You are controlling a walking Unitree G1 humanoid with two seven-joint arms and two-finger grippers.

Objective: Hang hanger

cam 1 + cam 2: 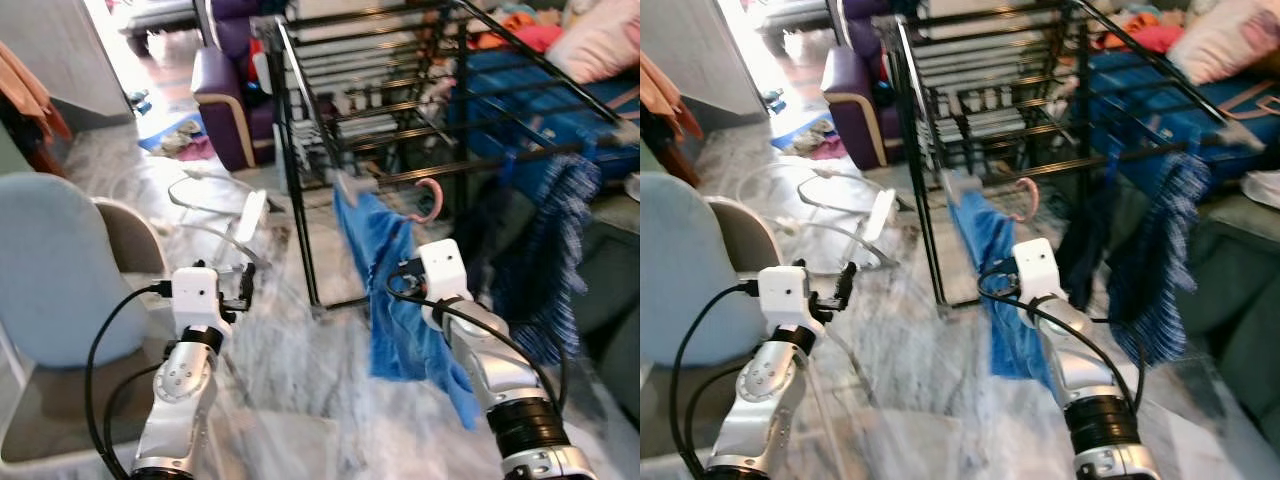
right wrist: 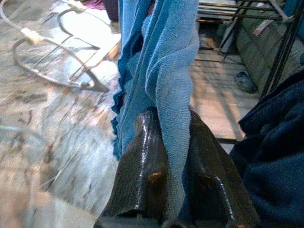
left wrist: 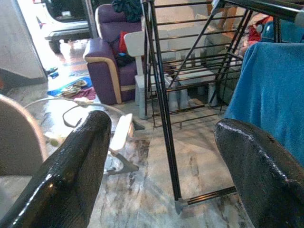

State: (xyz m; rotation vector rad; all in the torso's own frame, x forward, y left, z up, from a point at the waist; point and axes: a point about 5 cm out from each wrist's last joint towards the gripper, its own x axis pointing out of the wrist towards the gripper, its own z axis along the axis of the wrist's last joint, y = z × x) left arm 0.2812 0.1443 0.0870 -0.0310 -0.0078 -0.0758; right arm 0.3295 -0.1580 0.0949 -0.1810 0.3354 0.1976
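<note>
Nearest to me, the right gripper [image 2: 173,156] is clamped tight on a fold of the blue garment [image 1: 385,265], the cloth pinched between both fingers. The left gripper [image 3: 161,156] is spread wide with nothing between its fingers, raised at my left over the marble floor [image 1: 300,400]. The blue garment hangs from a pink hanger [image 1: 430,197], whose hook sits at a horizontal bar of the black drying rack [image 1: 400,90]; I cannot tell whether the hook rests fully over the bar or only touches it. I judge the task near its end: what remains is to confirm the hook is seated and then let go of the cloth. A checked garment [image 1: 555,250] hangs just beside on the right, and the rack's upright leg stands close on the left, so the withdrawal lane is narrow. Open floor lies behind the gripper. A grey chair [image 1: 60,270] and a purple armchair [image 1: 225,90] stand well apart.
</note>
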